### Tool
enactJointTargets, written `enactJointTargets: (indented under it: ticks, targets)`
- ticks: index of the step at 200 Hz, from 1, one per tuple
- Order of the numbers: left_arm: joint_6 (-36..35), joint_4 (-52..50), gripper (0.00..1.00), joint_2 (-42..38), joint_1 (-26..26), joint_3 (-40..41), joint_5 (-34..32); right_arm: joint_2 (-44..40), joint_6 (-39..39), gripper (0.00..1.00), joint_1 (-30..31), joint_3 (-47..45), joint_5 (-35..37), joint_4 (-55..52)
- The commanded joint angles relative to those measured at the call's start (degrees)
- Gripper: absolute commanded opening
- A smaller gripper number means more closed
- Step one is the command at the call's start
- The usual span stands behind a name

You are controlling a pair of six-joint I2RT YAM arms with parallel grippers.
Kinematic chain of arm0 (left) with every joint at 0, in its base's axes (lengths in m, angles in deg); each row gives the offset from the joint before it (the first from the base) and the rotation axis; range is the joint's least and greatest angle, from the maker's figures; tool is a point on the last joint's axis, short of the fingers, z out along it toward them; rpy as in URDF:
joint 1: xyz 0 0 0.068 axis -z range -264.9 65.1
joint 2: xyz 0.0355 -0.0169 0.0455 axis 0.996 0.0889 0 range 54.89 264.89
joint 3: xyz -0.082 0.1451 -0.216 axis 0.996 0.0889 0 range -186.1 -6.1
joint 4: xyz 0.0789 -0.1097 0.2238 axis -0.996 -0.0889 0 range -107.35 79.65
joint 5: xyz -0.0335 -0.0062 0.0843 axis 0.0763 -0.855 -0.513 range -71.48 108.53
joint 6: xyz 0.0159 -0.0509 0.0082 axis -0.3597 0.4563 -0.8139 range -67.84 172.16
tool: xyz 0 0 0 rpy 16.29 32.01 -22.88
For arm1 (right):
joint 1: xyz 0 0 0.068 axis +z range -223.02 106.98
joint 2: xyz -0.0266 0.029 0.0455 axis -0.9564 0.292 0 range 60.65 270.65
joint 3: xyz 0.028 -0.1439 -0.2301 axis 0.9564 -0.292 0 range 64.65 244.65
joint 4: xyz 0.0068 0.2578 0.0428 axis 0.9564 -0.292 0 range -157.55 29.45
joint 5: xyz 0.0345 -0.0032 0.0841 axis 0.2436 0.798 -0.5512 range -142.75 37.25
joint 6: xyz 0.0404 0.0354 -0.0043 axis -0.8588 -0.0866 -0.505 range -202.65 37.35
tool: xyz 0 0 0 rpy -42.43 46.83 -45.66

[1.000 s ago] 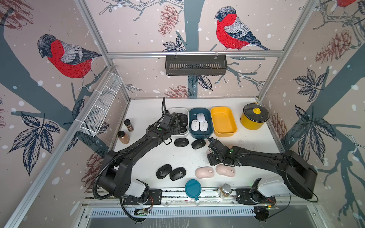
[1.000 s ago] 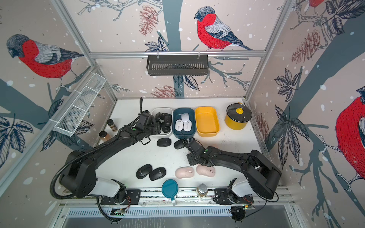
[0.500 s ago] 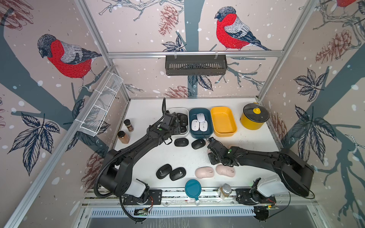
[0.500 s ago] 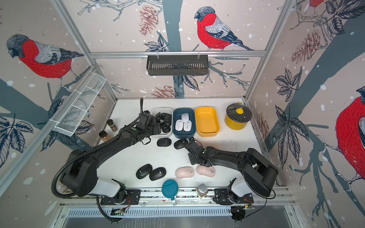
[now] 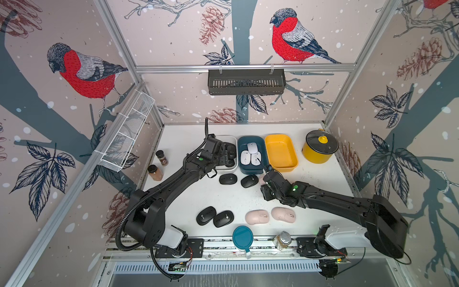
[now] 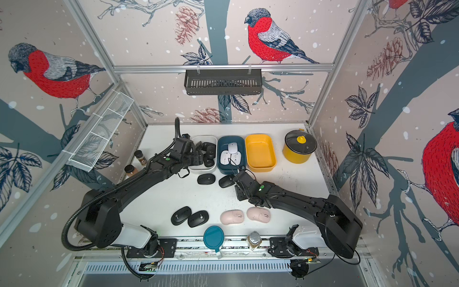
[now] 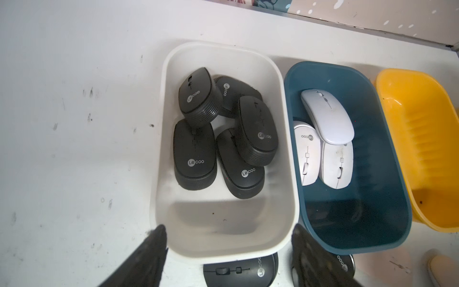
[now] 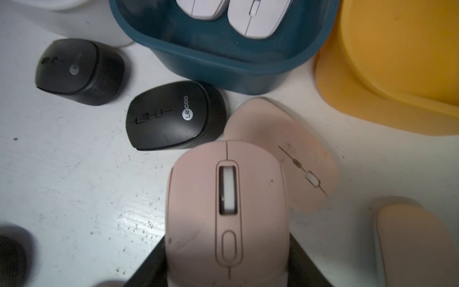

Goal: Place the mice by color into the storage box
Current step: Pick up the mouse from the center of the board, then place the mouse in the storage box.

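Matte black oval plastic mice (image 7: 193, 151), five, lay in the white plastic bin (image 7: 223, 223) at mid-frame; three white mice (image 7: 327, 116) sat in the blue bin (image 7: 360, 218); the yellow bin (image 5: 280, 151) was empty. Four black and several pink mice (image 5: 257, 216) lay unsorted on the surface (image 5: 236, 196). The right tool (image 8: 227, 268) gripped a pale pink mouse (image 8: 227, 211); the left tool (image 7: 228, 231) hung open.

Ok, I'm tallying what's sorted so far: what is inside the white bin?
The left wrist view shows five black mice piled together inside the white bin, two of them resting on top of others. Anything lying beneath that pile is covered and cannot be seen.
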Motion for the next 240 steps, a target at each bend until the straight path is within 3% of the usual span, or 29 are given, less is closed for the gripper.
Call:
enactJointTargets:
  ticks: [1,52,87,127,171,240]
  targets:
    - [-4.5,-2.1,0.78,0.5,0.0,-2.3,3.0,-1.8,-2.3,0.55,-0.6,1.2,-0.3,-1.5]
    - [-9.5,-2.0,0.78,0.8,-0.1,-3.9,7.9,-6.4,-4.8,0.56,-4.1,4.0,-1.5,-4.8]
    - [-11.3,2.0,0.77,-2.2,0.3,-0.7,15.3,-11.3,-3.9,0.56,-11.0,2.8,-5.3,-3.1]
    - [-14.3,4.0,0.77,-4.4,3.3,1.1,14.2,-14.1,-0.2,0.56,-18.2,3.2,-5.5,-0.7]
    - [-15.3,5.5,0.77,-5.7,3.9,2.1,14.0,-10.3,2.3,0.57,-24.4,7.4,-8.9,-0.1]
    - [-15.7,5.3,0.77,-5.9,5.1,2.4,11.5,1.7,5.7,0.56,-29.3,15.1,-8.6,0.1]
